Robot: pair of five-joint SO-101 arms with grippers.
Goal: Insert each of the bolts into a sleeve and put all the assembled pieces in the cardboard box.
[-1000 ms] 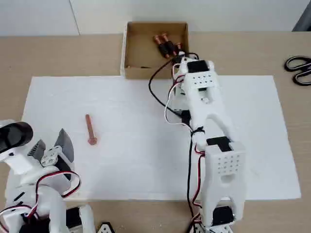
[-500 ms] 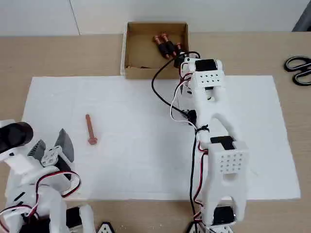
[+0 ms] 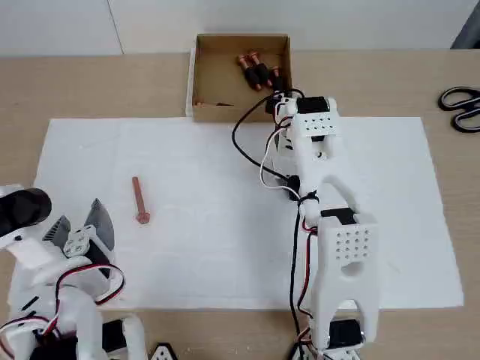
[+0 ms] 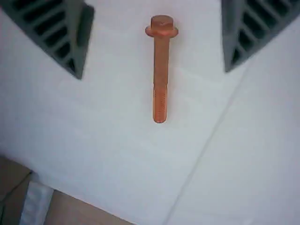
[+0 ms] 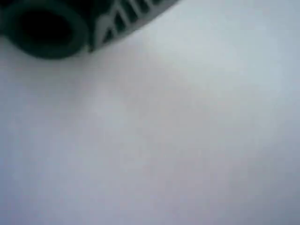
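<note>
A copper-coloured flanged bolt [image 3: 140,199] lies flat on the white paper sheet [image 3: 210,255] covering the bench [image 3: 112,82], just ahead of the left claw [image 3: 77,223], whose jaws gape wide to either side of it without touching. It looks stiff, light and smooth, likely to roll; I'd pinch it across the plain shank just below the flange. Some assembled pieces [image 3: 259,70] rest in the brown cardboard box [image 3: 196,75]. The right claw [image 3: 276,96] sits by the box's near corner; I cannot tell its state.
</note>
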